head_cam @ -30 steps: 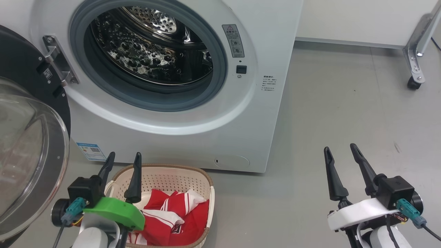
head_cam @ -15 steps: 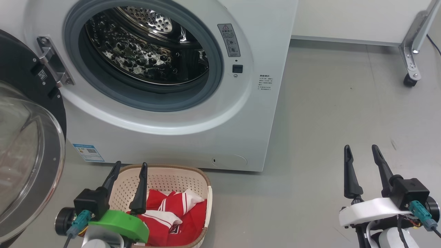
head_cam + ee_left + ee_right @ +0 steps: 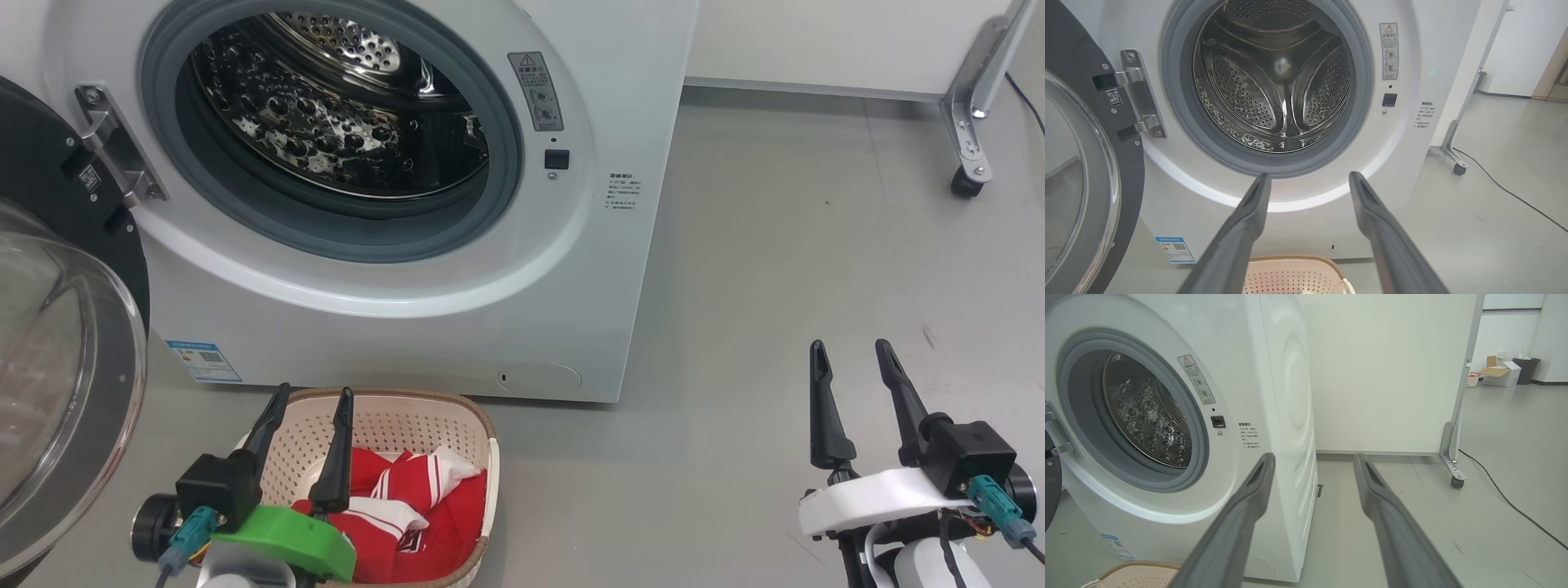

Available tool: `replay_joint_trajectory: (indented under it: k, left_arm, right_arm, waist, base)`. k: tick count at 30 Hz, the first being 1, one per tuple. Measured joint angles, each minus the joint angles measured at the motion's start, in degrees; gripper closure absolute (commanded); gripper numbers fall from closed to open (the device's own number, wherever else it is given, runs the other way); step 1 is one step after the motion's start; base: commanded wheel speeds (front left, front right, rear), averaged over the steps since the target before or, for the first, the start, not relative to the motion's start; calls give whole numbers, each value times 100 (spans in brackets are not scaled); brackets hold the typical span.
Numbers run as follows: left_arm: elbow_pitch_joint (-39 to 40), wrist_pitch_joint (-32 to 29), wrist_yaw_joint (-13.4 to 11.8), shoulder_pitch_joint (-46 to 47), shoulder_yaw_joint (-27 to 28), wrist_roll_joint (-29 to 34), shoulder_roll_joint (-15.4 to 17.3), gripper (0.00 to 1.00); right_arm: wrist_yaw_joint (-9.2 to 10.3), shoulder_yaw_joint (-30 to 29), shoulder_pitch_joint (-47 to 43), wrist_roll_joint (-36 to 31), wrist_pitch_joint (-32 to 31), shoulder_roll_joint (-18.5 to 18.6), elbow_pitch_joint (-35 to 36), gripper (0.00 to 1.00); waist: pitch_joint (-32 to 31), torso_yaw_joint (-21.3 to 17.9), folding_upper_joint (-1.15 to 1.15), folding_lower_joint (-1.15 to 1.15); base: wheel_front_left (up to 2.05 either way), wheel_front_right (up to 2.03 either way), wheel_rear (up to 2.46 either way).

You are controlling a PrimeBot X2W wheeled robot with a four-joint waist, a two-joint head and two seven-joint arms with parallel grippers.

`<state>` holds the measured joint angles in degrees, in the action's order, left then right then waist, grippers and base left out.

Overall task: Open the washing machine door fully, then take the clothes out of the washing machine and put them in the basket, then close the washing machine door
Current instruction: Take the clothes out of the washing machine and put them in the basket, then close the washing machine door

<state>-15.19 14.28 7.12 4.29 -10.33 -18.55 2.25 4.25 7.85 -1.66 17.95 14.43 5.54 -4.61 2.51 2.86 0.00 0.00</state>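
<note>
**Left wrist view.** Washing machine [image 3: 1412, 61] seen front-on. Washing machine door [image 3: 1069, 49] stood swung open at L on a steel hinge [image 3: 1137, 94], black rim round clear glass. Steel drum [image 3: 1278, 81] was ringed by grey gasket [image 3: 1184, 122]. Left gripper [image 3: 1309, 176] had its fingers spread wide, tips over lower front panel. Basket [image 3: 1290, 261] rim showed btwn them at bottom edge. Blue sticker [image 3: 1175, 249] lower L. Caster [image 3: 1458, 169] and cable [image 3: 1515, 196] on floor at R.

Shiny steel drum [image 3: 326, 122], glossy glass door [image 3: 49, 367], perforated plastic basket [image 3: 392, 425]
</note>
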Motion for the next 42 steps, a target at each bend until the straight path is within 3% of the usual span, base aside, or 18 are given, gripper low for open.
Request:
replay_joint_trajectory:
  k: [22, 42]
  left_arm:
    - [88, 0, -1, -140, 16, -35, 1, 0]
    - [183, 0, -3, -141, 11, 56, 2, 0]
  right_arm:
    - [0, 77, -2, -10, 0, -13, -4, 0]
    - [-5, 103, -2, -11, 0, -11, -33, 0]
  waist:
    - [-10, -48, 0, 0]
    - [14, -110, 0, 0]
  base:
    - [-10, 15, -4]
    - [-86, 86, 0]
